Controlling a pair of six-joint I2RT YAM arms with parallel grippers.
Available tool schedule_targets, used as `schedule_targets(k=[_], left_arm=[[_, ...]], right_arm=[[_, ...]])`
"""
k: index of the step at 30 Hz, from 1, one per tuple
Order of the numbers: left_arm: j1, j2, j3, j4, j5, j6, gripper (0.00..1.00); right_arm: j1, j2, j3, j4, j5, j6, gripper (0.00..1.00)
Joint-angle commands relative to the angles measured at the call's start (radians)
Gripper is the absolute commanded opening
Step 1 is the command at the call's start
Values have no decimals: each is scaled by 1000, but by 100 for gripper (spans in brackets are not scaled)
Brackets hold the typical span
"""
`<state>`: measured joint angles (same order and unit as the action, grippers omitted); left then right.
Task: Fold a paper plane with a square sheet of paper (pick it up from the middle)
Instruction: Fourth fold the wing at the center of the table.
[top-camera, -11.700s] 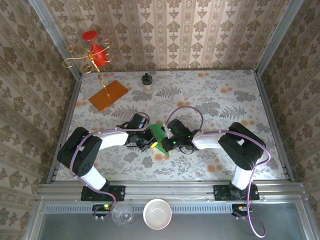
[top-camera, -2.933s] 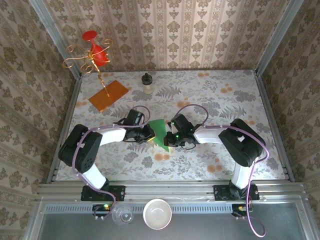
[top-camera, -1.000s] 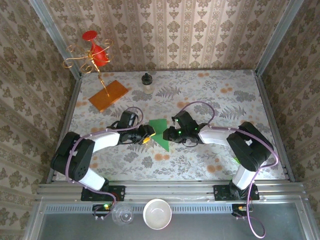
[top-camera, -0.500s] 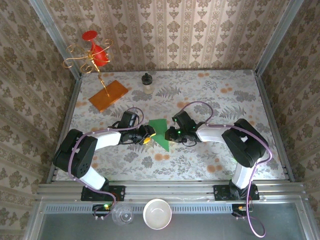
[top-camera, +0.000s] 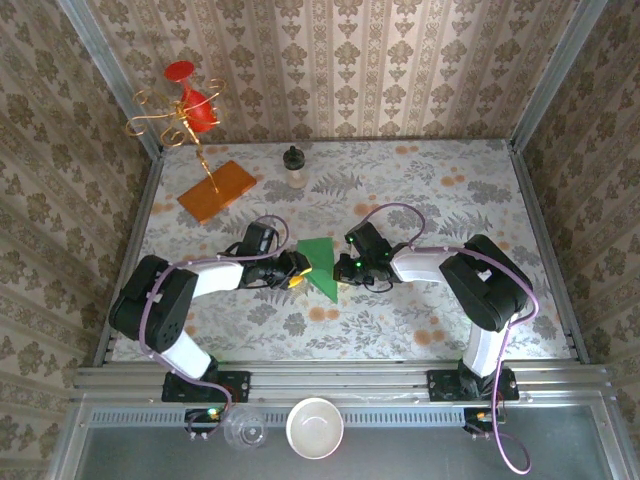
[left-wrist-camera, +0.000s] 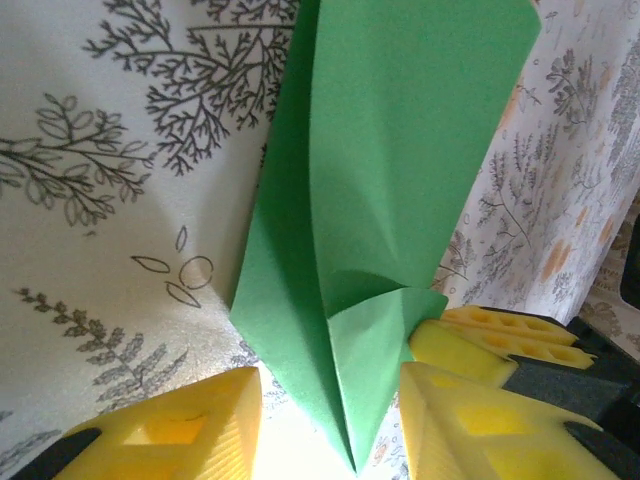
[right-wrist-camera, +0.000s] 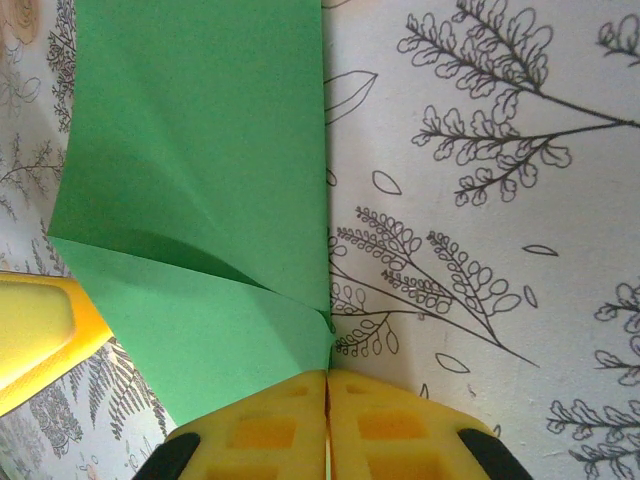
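The bright green square sheet of paper (top-camera: 320, 262), creased into a pointed paper plane shape, lies flat at the table's middle between both arms. In the left wrist view the paper (left-wrist-camera: 400, 150) narrows to a tip that appears between the yellow fingers (left-wrist-camera: 170, 435) of my left gripper (left-wrist-camera: 330, 388). That gripper is open and at the paper's left edge, clear of the tip. My right gripper (right-wrist-camera: 327, 385) is shut, its pads pressed together on the paper's (right-wrist-camera: 200, 150) right edge, where a folded flap ends. From above, the left gripper (top-camera: 297, 270) and the right gripper (top-camera: 341, 266) flank the paper.
An orange-brown board (top-camera: 218, 189) lies at the back left under a gold wire stand (top-camera: 170, 118) holding a red piece. A small bottle (top-camera: 294, 166) stands at the back centre. A white bowl (top-camera: 315, 428) and a glass (top-camera: 244, 430) sit below the table's front rail.
The right gripper's jaws have closed onto the paper's edge. The left gripper's jaws have widened at the paper's left edge. Both arms have barely shifted.
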<state>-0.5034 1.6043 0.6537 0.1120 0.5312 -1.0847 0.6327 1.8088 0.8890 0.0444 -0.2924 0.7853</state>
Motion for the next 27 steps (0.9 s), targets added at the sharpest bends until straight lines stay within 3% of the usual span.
schedule_targets(k=[1,18,21,27], left_arm=[[5,21,39,12,26,10,40],[56,115,108,11,105,119,28],[90,138,119,18,179,150,27],[103,150,146,-27,204,214,17]], right_arm=[[-5,37,-2,-25,22,0,11],[-10,37,-14,-12,16,-1,11],[-14,31,-15,-6,8,-5,12],[-25,2,-13,-5,-6,-16,16]])
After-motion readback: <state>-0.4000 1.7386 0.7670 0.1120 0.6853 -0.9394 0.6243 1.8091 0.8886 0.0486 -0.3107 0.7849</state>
